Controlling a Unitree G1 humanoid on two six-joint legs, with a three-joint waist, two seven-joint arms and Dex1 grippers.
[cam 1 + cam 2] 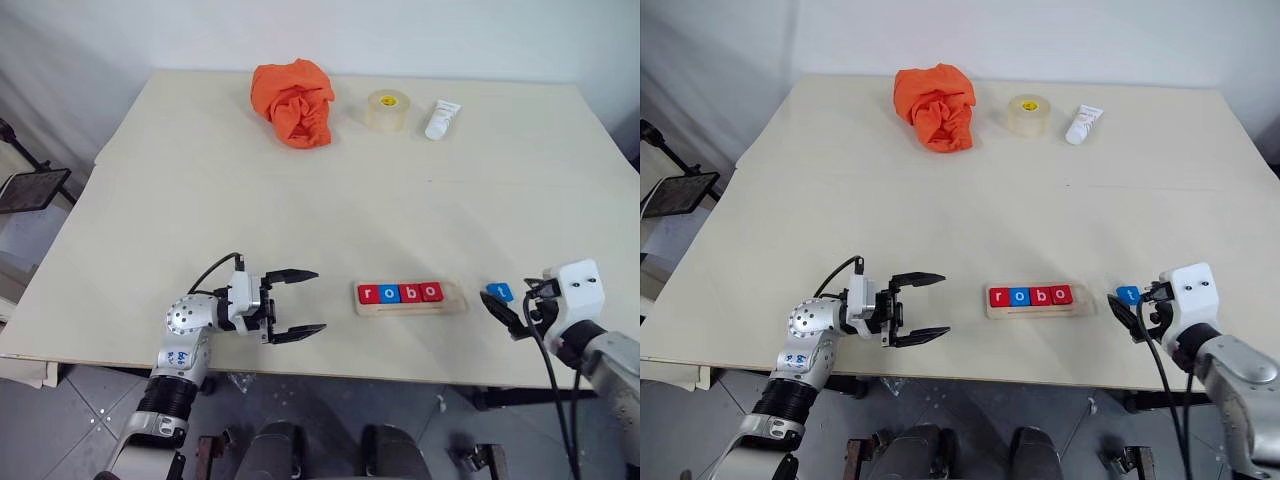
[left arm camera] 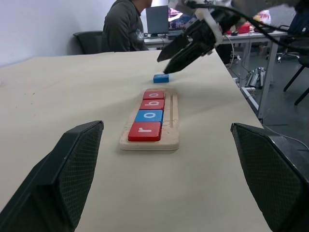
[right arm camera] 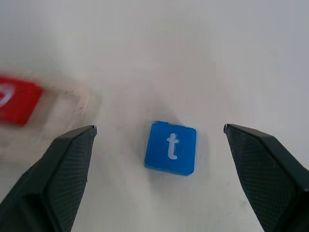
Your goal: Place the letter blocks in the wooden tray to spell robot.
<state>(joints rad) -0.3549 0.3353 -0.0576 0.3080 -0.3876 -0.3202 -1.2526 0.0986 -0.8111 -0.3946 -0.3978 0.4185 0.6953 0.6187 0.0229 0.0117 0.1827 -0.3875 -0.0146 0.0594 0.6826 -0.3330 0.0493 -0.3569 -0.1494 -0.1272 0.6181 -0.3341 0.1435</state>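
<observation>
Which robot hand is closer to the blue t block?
Right. The right gripper hangs open close to the blue t block, apart from it. The left gripper is open far on the other side of the wooden tray.

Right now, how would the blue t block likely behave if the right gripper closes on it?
The blue t block looks rigid and flat, so it probably won't roll or tip. Lying low on the table, it may slide. The right gripper would likely need a low pinch.

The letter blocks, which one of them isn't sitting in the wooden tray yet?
The blue t block. It lies flat on the table just past the wooden tray's right end, while the red r, blue o, red b and red o already sit in the tray's slot.
</observation>
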